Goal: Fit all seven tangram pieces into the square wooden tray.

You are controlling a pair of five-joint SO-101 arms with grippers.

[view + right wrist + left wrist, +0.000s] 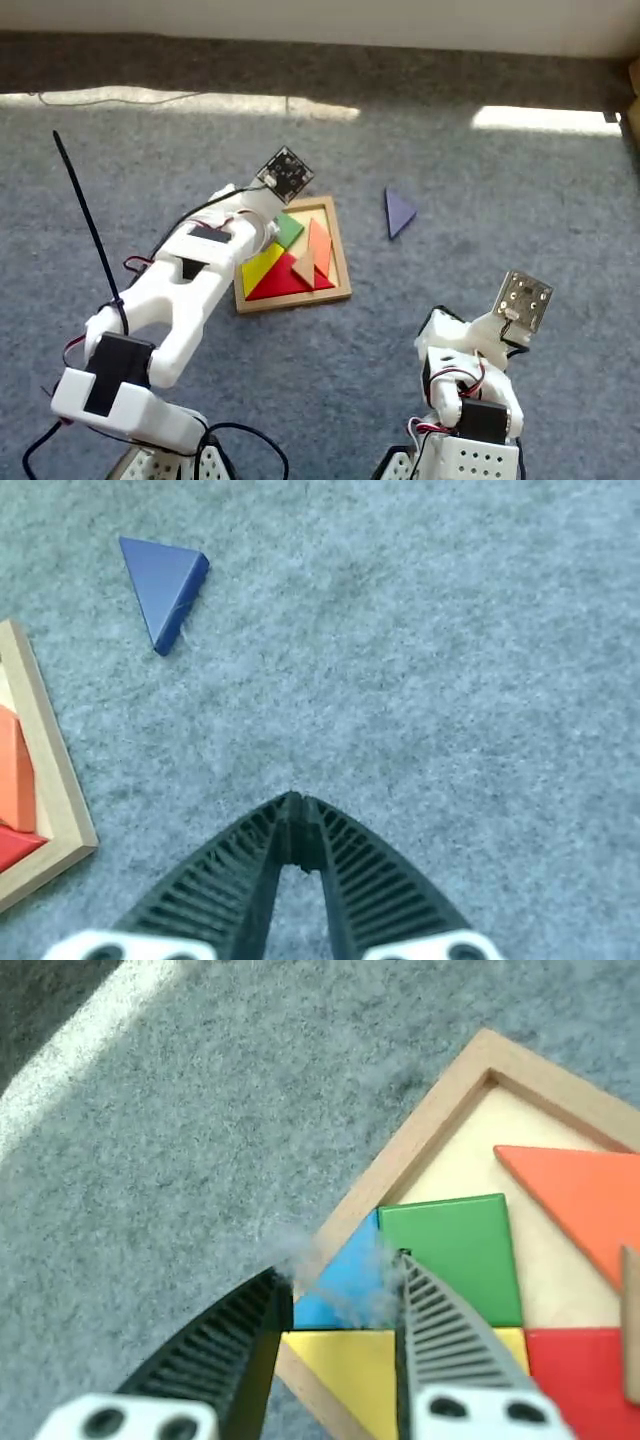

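Note:
The square wooden tray (295,299) lies on grey carpet and holds green (289,230), yellow (262,266), red (290,279), orange (320,245) and tan (304,268) pieces. My left gripper (342,1270) is open at the tray's far left corner. It straddles a light blue piece (345,1288) that lies in the tray beside the green square (455,1250); one finger (245,1340) is over the rim (430,1120). A dark blue triangle (398,212) lies on the carpet right of the tray. My right gripper (297,802) is shut and empty, well short of that triangle (163,580).
The left arm (185,285) reaches across the carpet to the tray. The right arm (470,370) is folded at the front right. A black cable (85,215) runs at the left. A dark strip and a pale wall (320,20) bound the far side.

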